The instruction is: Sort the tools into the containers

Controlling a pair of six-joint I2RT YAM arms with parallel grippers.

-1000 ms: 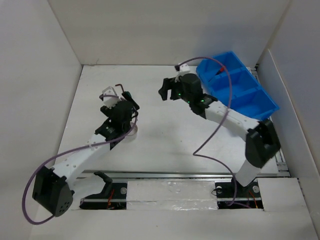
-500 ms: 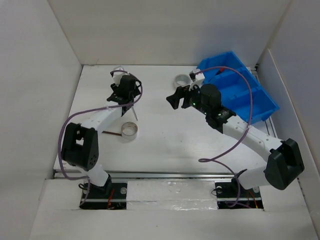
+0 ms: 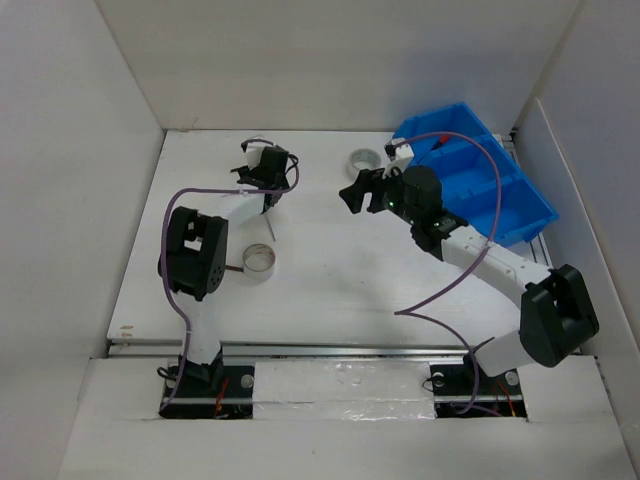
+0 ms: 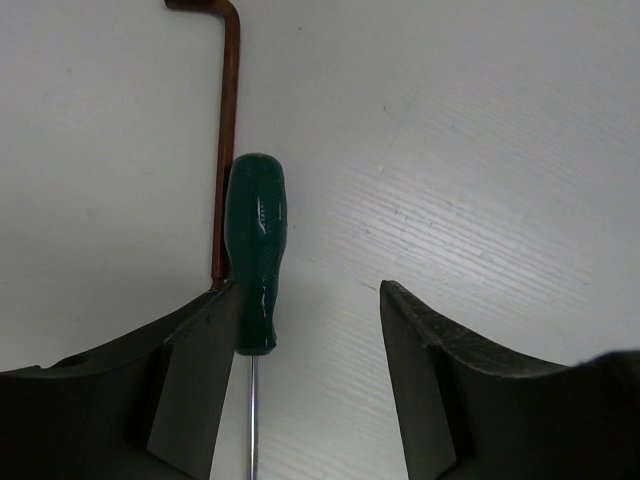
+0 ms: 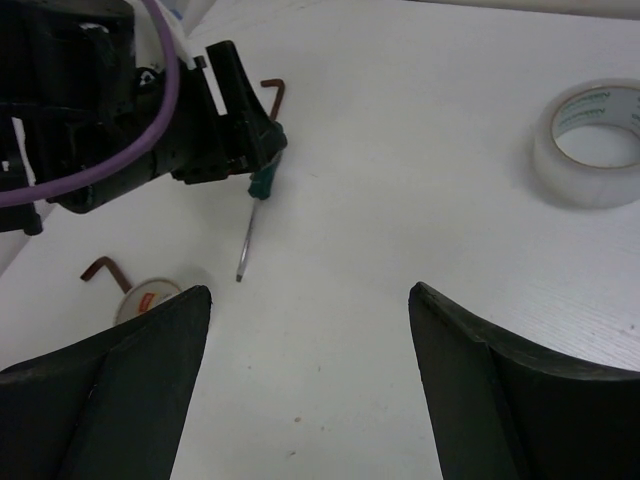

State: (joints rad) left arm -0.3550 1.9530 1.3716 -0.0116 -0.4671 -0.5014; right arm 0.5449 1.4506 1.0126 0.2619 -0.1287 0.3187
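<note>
Top external view: the left gripper [image 3: 268,160] sits low over the far left of the bench [image 3: 340,300], near the far wall [image 3: 340,60]. In the left wrist view its jaws stand parted. The green-handled screwdriver [image 4: 255,265] lies flat between them, its handle against one finger [image 4: 190,370] with a wide gap to the other. A rusty hex key [image 4: 228,150] lies along the handle's outer side, touching it.

The right gripper [image 3: 358,192] hangs open over mid-bench with nothing between its jaws. Bare bench separates it from the left gripper. The far tape roll [image 3: 365,158] lies near the blue bin [image 3: 500,205], which sits in the far right corner beside the side wall. The near tape roll [image 3: 258,263] and a second hex key [image 5: 100,270] lie together, well apart from the bench's front edge.
</note>
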